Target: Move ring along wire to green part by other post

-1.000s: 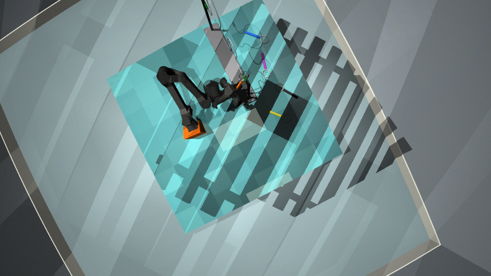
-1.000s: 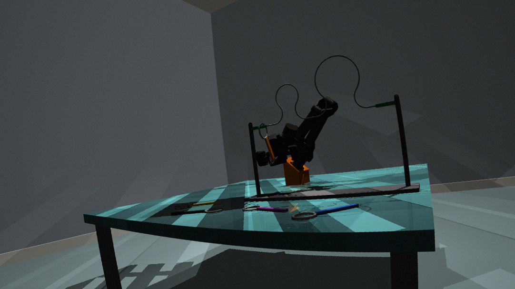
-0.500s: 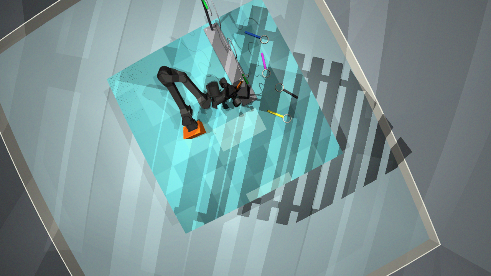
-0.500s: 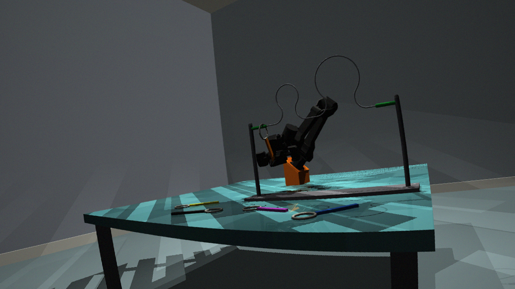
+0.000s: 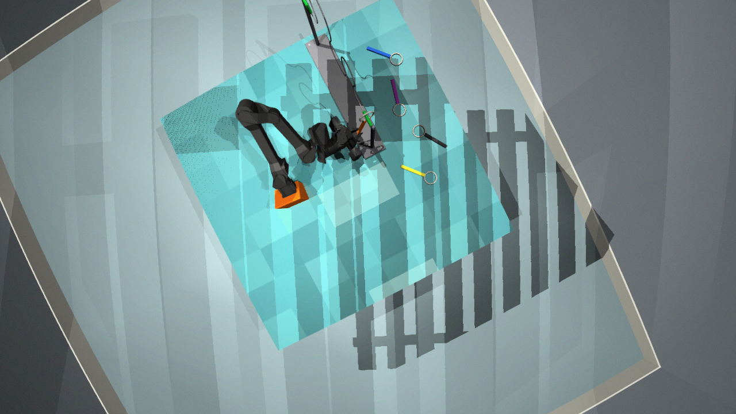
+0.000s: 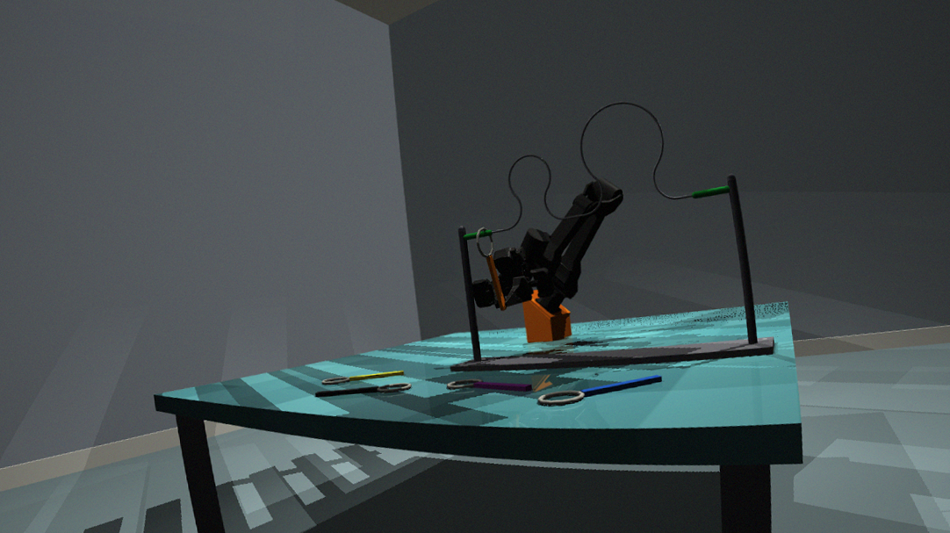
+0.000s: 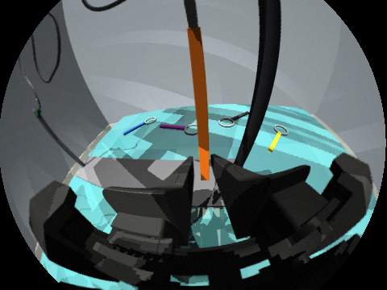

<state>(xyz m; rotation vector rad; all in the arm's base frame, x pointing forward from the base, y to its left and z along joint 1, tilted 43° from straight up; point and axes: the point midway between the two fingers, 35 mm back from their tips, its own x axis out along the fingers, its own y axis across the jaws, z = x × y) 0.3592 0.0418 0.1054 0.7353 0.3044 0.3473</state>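
The ring point(image 6: 478, 242) hangs around the green part point(image 5: 368, 119) point(image 6: 469, 236) of the wire beside the near post point(image 5: 372, 138) point(image 6: 469, 297) point(image 7: 264, 80). Its orange handle point(image 5: 361, 127) point(image 6: 492, 269) point(image 7: 200, 93) points down, slightly tilted. My gripper point(image 6: 500, 294) point(image 7: 201, 159) is open around the handle's lower end; the wrist view shows a gap on each side of the handle. The ring is partly outside the wrist view. The thin grey wire point(image 6: 618, 103) loops up twice to the other green part point(image 5: 307, 6) point(image 6: 710, 192) point(image 7: 38, 112) at the far post point(image 5: 312, 28) point(image 6: 743, 260) point(image 7: 60, 138).
The near post stands close beside my right finger in the wrist view. Both posts stand on a grey base point(image 5: 337, 92) point(image 6: 630, 356). Blue point(image 5: 378, 52), purple point(image 5: 394, 91), black point(image 5: 436, 141) and yellow point(image 5: 412, 171) handled rings lie on the table beyond the base.
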